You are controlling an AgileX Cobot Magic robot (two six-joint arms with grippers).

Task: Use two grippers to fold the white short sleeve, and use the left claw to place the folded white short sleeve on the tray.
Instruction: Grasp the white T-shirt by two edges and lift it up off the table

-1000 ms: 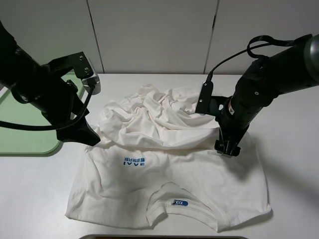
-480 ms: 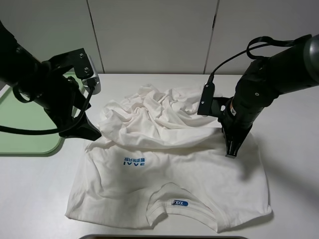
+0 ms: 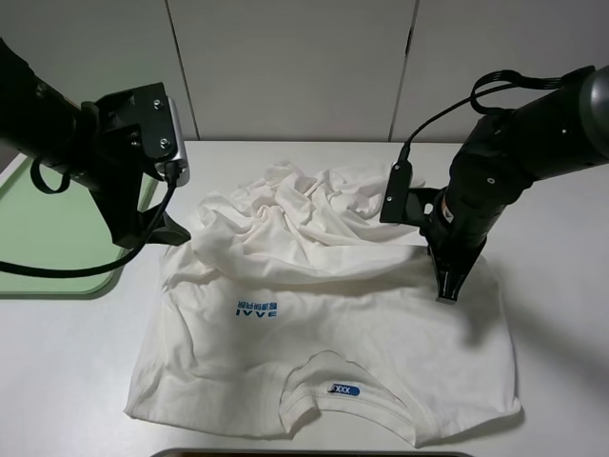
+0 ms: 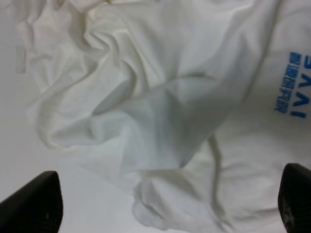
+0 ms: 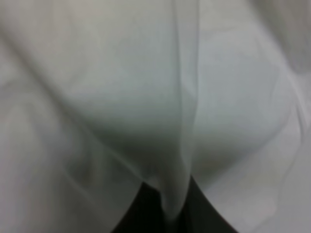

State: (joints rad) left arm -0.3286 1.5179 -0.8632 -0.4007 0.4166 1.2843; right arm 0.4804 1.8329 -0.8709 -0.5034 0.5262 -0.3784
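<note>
Now we see the white short sleeve spread on the counter, collar at 6 o'clock; the right gripper, jaws closed, pinches its 3 o'clock edge; the left gripper, jaws apart, hovers at 10 o'clock.

The high camera looks down across the counter toward the back wall. Both wrist cameras sit very close over the white short sleeve, which all three views share.
</note>
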